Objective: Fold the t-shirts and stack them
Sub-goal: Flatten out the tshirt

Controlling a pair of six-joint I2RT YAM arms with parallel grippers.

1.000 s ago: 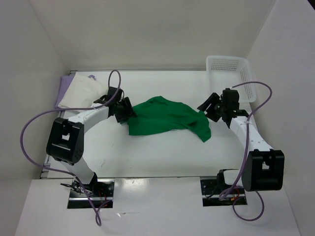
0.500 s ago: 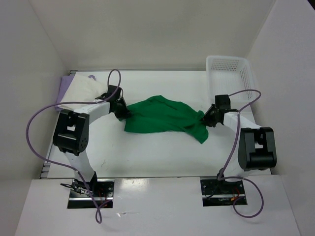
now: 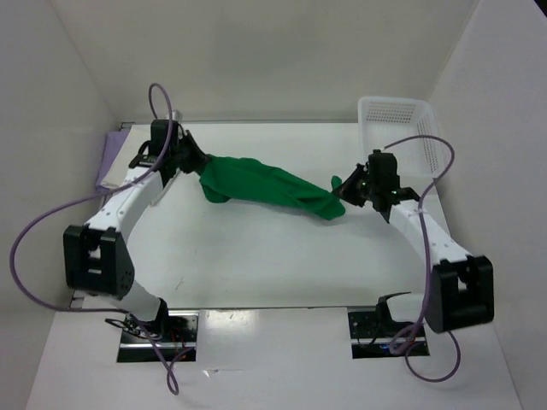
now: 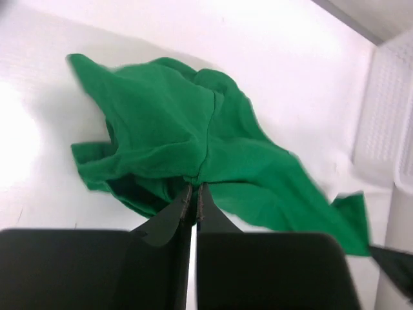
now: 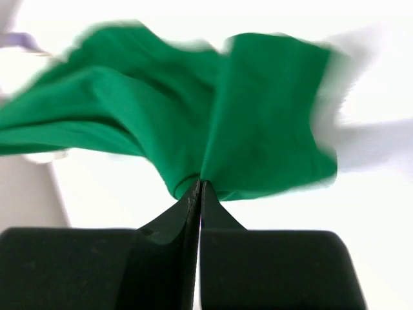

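- Green t-shirt (image 3: 265, 184): bunched into a loose band over the desk (image 3: 282, 265), it runs from 10 o'clock to 2 o'clock of the desk's centre and seems lifted clear of the surface.
- Left tool (image 3: 198, 164): fingers pinched together on a gathered fold at the 10 o'clock end. Your wrist view shows the cloth puckering into the tips (image 4: 195, 190).
- Right tool (image 3: 346, 186): likewise clamped on the shirt's 2 o'clock end, with cloth fanning out from the closed tips (image 5: 199, 184).
- Handling, as judged: the cloth is light, limp and stretchy. It will sag, twist and fold under its own weight, so it needs two holds kept apart. There is no risk of breakage, though a thin pinch may slip.
- Where to hold: neither pinch clearly sits on a hem or shoulder seam. For a flat spread you would want matching corners or shoulders, not mid-panel bunches.
- Lavender t-shirt (image 3: 108, 154) and off-white t-shirt (image 3: 128, 154): lying at the far 10 o'clock corner, partly under the left arm.
- White mesh basket (image 3: 395, 101): standing at the 2 o'clock corner, apart from the shirt.
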